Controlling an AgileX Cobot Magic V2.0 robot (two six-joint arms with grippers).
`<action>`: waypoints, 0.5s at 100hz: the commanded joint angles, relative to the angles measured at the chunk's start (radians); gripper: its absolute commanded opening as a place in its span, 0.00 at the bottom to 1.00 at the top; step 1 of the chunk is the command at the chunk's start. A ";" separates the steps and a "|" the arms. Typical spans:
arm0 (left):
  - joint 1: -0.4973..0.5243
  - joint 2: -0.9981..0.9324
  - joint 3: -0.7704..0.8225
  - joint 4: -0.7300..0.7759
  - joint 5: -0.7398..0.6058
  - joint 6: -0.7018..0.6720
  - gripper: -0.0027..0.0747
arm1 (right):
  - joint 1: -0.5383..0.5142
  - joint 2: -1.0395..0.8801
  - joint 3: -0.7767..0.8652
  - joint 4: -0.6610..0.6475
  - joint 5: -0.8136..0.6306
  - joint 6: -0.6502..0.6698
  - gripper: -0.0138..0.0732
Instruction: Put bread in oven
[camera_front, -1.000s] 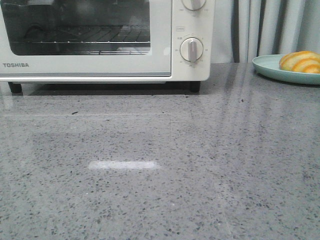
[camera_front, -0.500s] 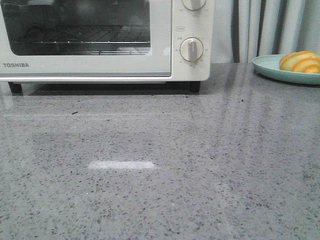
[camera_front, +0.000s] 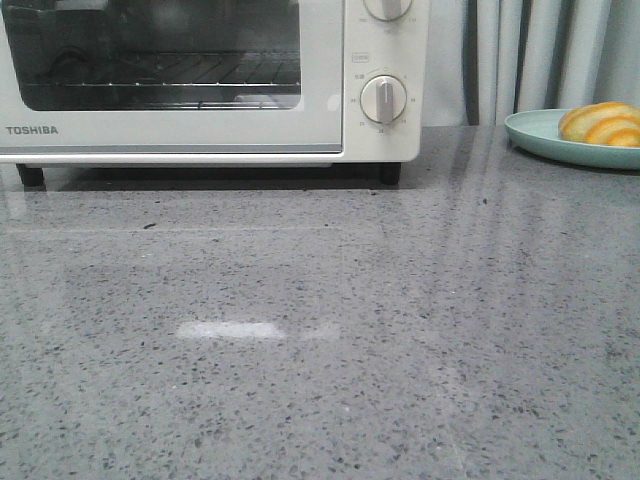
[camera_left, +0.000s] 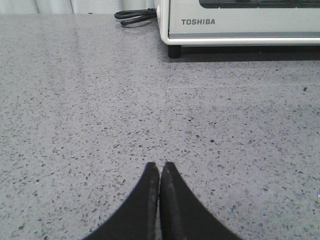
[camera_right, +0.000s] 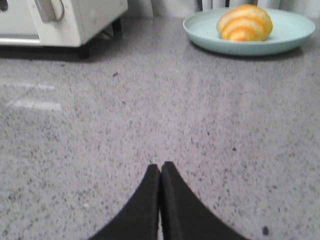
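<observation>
Start of task, nothing yet moved. Bread (camera_front: 601, 122), striped golden-orange and cream, lying on pale green plate (camera_front: 545, 140) at far right of grey speckled tabletop (camera_front: 330, 340), well apart from oven (camera_front: 180, 130). Oven at rear left, glass door fully closed, wire rack (camera_front: 190, 75) visible behind glass, 2 round dials (camera_front: 383, 99) on right panel, black power cord (camera_left: 134, 16) trailing beside left wall. Left pincer (camera_left: 159, 172) clenched on nothing, tips touching, low over bare tabletop in front of oven. Right pincer (camera_right: 160, 172) likewise clenched and empty, facing plate across open tabletop. Likely risks: closed door blocking any insertion unless opened first; door swinging down toward the low left pincer; clenched tips pushing bread or plate instead of straddling bread if not spread before approach; glossy, ridged, rounded crust slipping or squashing under a poorly centred grip; shallow plate sliding on smooth tabletop when contacted near rim; bread catching on rack edge during placement.
</observation>
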 joint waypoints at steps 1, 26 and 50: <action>0.000 -0.031 0.026 -0.010 -0.060 -0.007 0.01 | -0.008 -0.023 0.013 -0.009 -0.117 -0.007 0.10; 0.000 -0.031 0.026 -0.010 -0.060 -0.007 0.01 | -0.008 -0.023 0.013 -0.006 -0.232 -0.007 0.10; 0.000 -0.031 0.026 -0.020 -0.068 -0.007 0.01 | -0.008 -0.023 0.013 0.197 -0.306 -0.007 0.10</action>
